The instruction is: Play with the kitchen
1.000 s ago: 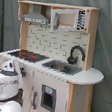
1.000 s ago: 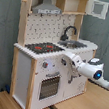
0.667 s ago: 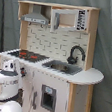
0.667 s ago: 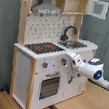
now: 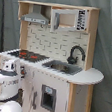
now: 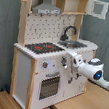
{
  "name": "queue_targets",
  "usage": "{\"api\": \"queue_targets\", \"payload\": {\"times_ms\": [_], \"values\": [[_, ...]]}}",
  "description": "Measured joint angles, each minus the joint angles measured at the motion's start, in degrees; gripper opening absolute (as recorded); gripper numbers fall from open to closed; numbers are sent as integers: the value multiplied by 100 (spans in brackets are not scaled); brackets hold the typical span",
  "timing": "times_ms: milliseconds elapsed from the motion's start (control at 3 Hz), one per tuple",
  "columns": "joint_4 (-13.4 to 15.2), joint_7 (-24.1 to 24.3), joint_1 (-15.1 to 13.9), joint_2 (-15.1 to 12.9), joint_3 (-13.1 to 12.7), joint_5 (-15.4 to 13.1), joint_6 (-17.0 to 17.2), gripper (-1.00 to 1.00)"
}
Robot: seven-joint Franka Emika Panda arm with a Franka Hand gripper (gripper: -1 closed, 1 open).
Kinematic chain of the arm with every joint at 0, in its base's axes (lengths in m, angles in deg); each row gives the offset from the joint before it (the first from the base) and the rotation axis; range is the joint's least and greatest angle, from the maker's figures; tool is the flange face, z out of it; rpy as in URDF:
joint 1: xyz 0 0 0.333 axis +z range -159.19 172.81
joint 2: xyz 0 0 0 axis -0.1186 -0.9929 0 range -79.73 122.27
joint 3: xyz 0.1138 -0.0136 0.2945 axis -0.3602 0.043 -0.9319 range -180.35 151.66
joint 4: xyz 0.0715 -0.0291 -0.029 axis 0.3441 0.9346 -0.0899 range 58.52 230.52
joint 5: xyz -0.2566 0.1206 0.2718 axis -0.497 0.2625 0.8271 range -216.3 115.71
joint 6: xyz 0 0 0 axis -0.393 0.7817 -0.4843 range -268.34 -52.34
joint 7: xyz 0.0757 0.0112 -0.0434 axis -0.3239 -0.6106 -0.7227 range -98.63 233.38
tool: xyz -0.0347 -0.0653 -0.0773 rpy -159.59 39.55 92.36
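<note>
The kitchen [image 5: 54,41] [image 6: 25,71] stands upright, pale wood with white panels. On its counter are a red-ringed black hob [image 5: 27,54] [image 6: 44,47], a steel sink [image 5: 63,68] [image 6: 75,44] and a black faucet [image 5: 75,53] [image 6: 69,31]. A grey hood [image 5: 34,18] [image 6: 47,9] hangs above the hob. In the second exterior view my gripper [image 6: 65,63] is up against the white front panel, just above the windowed oven door [image 6: 49,86]. My white arm [image 5: 6,78] fills the first exterior view's lower left and hides the gripper there.
A small upper cabinet door [image 6: 98,8] stands open at the kitchen's top corner. A grey curtain [image 6: 3,32] hangs behind everything. The kitchen rests on a wooden surface [image 6: 11,104]. The rounded counter end [image 5: 92,74] juts out past the sink.
My arm has stayed where it was by the kitchen's front panel. The kitchen itself has not moved.
</note>
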Motion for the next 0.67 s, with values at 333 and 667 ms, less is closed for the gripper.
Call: {"api": "queue_targets", "payload": {"times_ms": [333,667], "values": [[0,-6,4,2,0,0,0,100],[-26,-741,280,5,-3,-3,79,100]]}}
